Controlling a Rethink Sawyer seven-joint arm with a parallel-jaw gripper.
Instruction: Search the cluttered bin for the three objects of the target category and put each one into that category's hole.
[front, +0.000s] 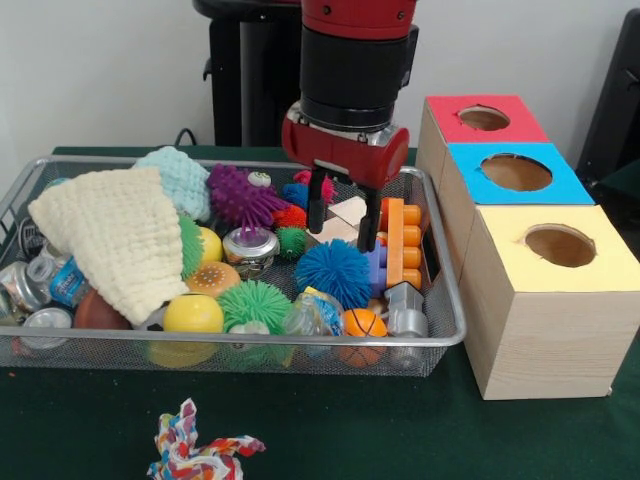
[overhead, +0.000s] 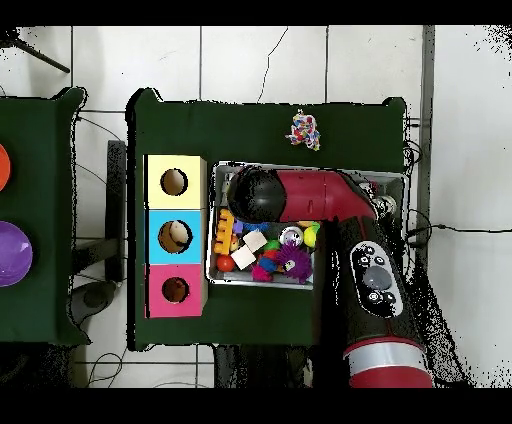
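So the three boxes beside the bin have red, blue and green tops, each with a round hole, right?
Not quite. The boxes have red, blue and yellow tops, not green. The front view shows it; each does have a round hole, and they stand beside the wire bin.

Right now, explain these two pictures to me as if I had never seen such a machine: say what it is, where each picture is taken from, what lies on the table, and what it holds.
The red and black machine is a robot arm ending in a gripper, a two-fingered clamp. One picture looks across the table at the robot; the other looks straight down from above.

On the green table stands a wire mesh bin full of clutter: a cream knitted cloth, spiky balls such as a blue one, a yellow ball, a small basketball, an orange toy brick and cans. Beside the bin sit three wooden boxes, each with a round hole on top: red, blue and yellow. A rope toy lies outside the bin.

The gripper hangs open above the bin's contents and holds nothing.
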